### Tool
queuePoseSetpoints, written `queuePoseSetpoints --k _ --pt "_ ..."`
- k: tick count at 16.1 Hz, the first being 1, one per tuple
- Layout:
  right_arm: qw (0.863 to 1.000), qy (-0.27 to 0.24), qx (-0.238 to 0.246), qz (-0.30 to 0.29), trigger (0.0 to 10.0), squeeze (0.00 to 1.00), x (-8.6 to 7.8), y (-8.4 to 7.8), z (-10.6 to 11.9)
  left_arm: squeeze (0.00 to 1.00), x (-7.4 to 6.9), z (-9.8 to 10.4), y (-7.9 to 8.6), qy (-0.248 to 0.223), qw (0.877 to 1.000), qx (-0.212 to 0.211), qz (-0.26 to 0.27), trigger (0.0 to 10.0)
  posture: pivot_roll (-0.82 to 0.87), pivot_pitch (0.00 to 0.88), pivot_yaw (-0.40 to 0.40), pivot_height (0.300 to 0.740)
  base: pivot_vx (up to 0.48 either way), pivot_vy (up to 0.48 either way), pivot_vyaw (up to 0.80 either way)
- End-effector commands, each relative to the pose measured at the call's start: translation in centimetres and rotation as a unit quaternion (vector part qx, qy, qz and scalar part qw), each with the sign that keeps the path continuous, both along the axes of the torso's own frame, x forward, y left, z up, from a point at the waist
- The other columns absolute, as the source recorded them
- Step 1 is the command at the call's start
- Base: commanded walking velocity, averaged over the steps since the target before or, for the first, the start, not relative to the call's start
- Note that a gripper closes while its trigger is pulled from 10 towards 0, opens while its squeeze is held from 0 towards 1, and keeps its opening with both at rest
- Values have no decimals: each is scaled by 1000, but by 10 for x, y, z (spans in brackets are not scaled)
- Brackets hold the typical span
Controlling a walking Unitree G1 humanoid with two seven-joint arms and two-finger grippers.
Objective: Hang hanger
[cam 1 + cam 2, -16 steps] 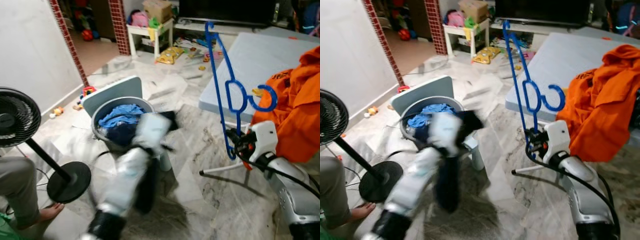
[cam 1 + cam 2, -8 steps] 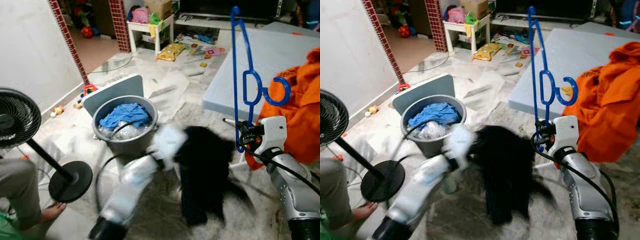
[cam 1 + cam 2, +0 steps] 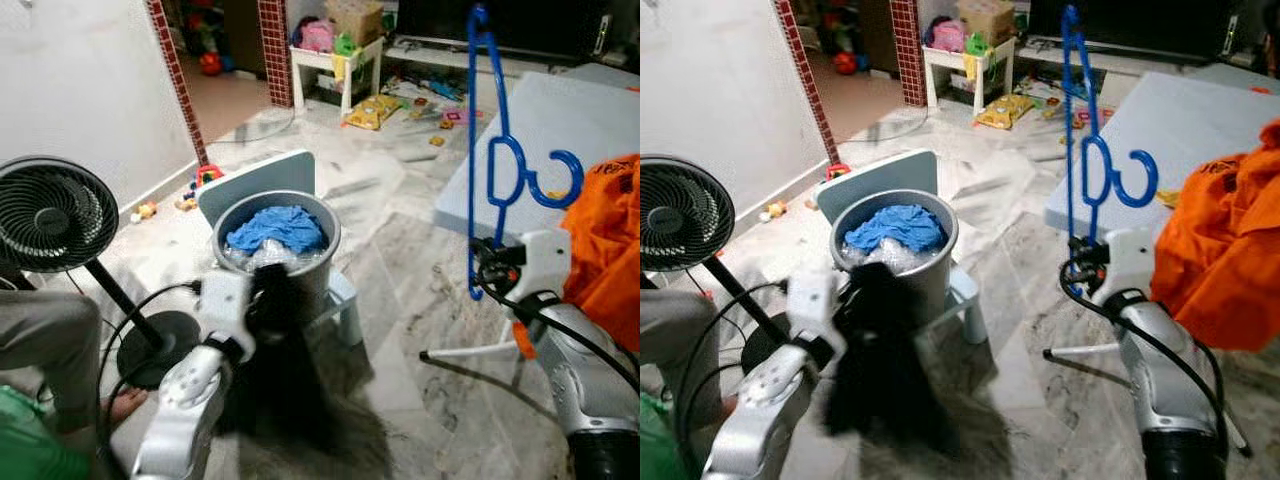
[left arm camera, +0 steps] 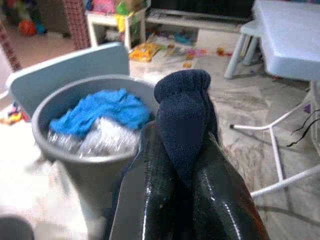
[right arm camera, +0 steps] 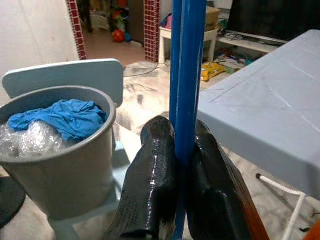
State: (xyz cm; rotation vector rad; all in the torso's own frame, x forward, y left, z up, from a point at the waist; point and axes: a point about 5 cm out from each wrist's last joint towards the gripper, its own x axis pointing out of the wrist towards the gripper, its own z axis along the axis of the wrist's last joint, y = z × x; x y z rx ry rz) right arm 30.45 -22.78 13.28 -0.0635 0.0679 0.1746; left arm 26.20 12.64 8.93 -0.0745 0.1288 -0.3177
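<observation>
The right gripper [image 5: 175, 150] clamps its fingers on the upright blue hanger [image 3: 480, 170]; the left gripper [image 4: 182, 165] pinches a dark garment [image 3: 875, 370] beside the bucket [image 3: 315, 275]. Raise the garment's neck toward the hanger, slowly.

Blue plastic hanger [image 3: 487, 160], held up on end

Thin frame stands nearly vertical, hook [image 3: 1137, 180] curling out sideways toward the orange cloth, bottom end pinched tight in the right hand [image 3: 487, 275].
</observation>
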Motion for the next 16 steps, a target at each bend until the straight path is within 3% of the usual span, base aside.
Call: queuePoseSetpoints --k 1,7,13,16 --pt "1000 1 0 -6 10000 0 0 -4 0 0 4 13 -3 -25 1000 -8 -2 10000 -191 0 46 740 0 0 -800" --pt "1000 0 -5 -10 10000 0 -2 -8 1 0 11 18 -4 -22 1000 -18 0 10000 -203 0 53 740 0 189 -800" --pt "1000 -1 -7 -12 10000 0 -2 -10 1 0 16 20 3 -19 999 -26 13 10000 -204 0 52 740 0 350 0" --pt "1000 -5 -8 -11 10000 0 -2 -9 2 0 19 21 2 -17 999 -31 16 10000 -206 0 52 740 0 371 -421"
